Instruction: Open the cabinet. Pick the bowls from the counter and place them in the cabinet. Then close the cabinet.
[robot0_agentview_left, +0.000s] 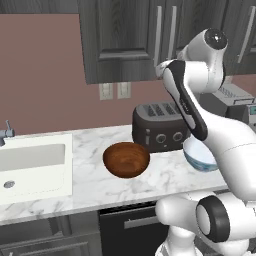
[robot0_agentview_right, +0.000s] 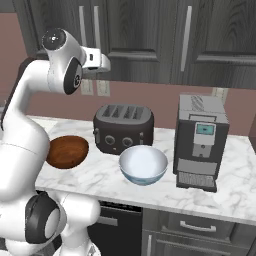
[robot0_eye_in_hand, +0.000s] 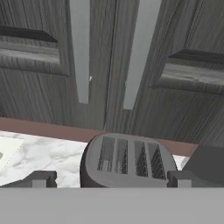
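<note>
The cabinet (robot0_eye_in_hand: 109, 61) is shut, its two silver handles (robot0_eye_in_hand: 80, 48) hanging side by side just above the toaster (robot0_agentview_right: 123, 128). The gripper (robot0_eye_in_hand: 111, 178) is raised in front of those doors with its jaws spread wide and nothing between them. Down on the counter (robot0_agentview_left: 90, 185) the wooden bowl (robot0_agentview_left: 126, 159) sits left of the toaster, and the blue-patterned bowl (robot0_agentview_right: 143, 165) rests in front of it, beside the coffee machine (robot0_agentview_right: 201, 141)
</note>
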